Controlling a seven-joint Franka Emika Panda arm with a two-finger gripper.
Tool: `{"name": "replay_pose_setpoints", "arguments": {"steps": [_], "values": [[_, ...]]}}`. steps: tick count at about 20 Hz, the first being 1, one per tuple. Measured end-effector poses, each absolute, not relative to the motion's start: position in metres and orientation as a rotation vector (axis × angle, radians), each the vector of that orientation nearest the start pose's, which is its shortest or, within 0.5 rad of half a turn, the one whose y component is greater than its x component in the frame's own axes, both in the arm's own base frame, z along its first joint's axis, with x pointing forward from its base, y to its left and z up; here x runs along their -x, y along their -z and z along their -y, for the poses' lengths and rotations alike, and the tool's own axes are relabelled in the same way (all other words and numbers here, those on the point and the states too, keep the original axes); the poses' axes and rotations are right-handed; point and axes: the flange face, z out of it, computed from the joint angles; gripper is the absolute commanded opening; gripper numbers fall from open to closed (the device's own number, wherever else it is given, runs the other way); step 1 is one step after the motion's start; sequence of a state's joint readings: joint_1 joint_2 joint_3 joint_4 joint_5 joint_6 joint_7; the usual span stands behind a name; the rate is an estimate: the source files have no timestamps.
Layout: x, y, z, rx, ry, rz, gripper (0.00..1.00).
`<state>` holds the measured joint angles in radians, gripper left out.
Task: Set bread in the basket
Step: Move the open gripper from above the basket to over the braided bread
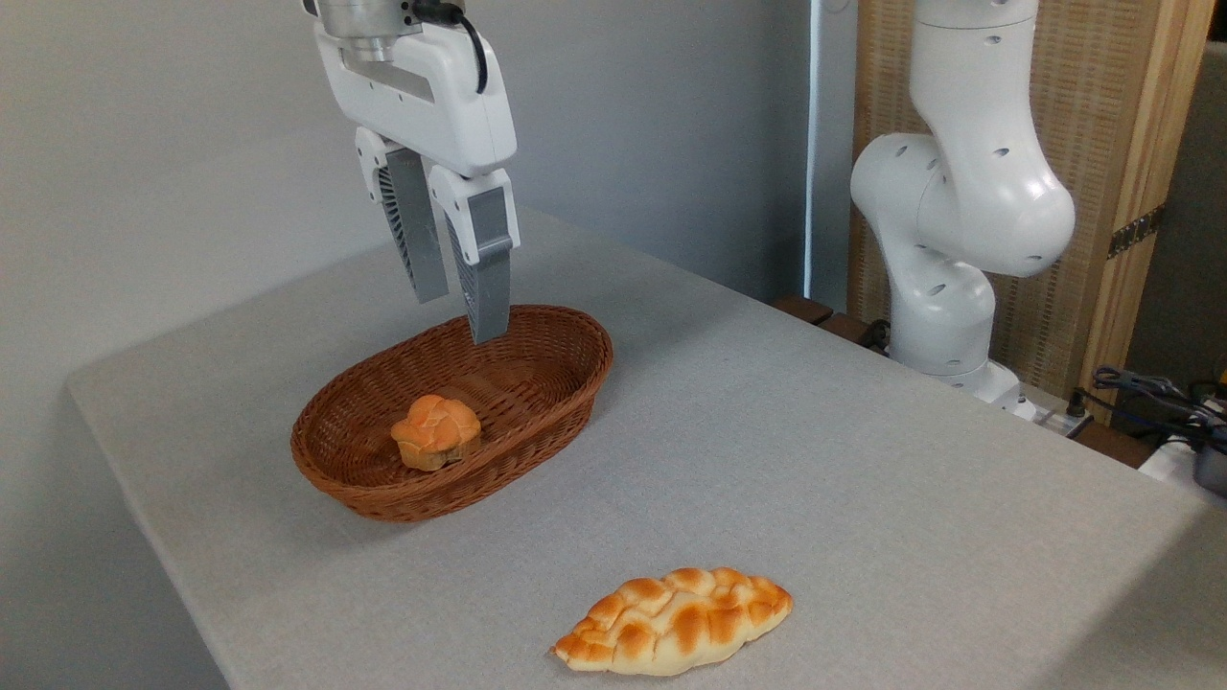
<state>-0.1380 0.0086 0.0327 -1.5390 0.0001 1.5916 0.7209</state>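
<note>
Your gripper [460, 311] hangs spread and empty over the basket [566, 379] holding a small bun [436, 431], while the bread [676, 620] lies on the tabletop [863, 460], well apart.

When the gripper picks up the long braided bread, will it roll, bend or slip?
The bread lies flat and wide on the table, so rolling seems unlikely. It looks rigid, probably keeping its shape. Its bumpy crust may give the fingers grip.

Braided bread [674, 620] flat, apart from basket [537, 422]

Small orange bun [436, 432], grey table [863, 460], wooden screen [1131, 144]; cables [1150, 393]
</note>
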Motion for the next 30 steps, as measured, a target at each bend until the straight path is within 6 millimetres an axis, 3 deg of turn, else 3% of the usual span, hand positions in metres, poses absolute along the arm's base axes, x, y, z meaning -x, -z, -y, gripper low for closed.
{"name": "replay_pose_setpoints", "arguments": {"steps": [6, 13, 18, 23, 26, 30], "values": [[-0.559, -0.636, 0.037, 2.89, 0.063, -1.201, 1.0], [-0.559, -0.634, 0.043, 2.889, 0.061, -1.217, 1.0], [-0.56, -0.615, 0.018, 2.933, 0.001, -1.156, 1.0], [-0.559, -0.603, 0.012, 2.949, -0.035, -1.143, 1.0], [-0.556, -0.587, -0.013, 2.975, -0.064, -1.095, 1.0], [-0.53, -0.562, -0.076, 2.912, 0.011, -1.24, 1.0]]}}
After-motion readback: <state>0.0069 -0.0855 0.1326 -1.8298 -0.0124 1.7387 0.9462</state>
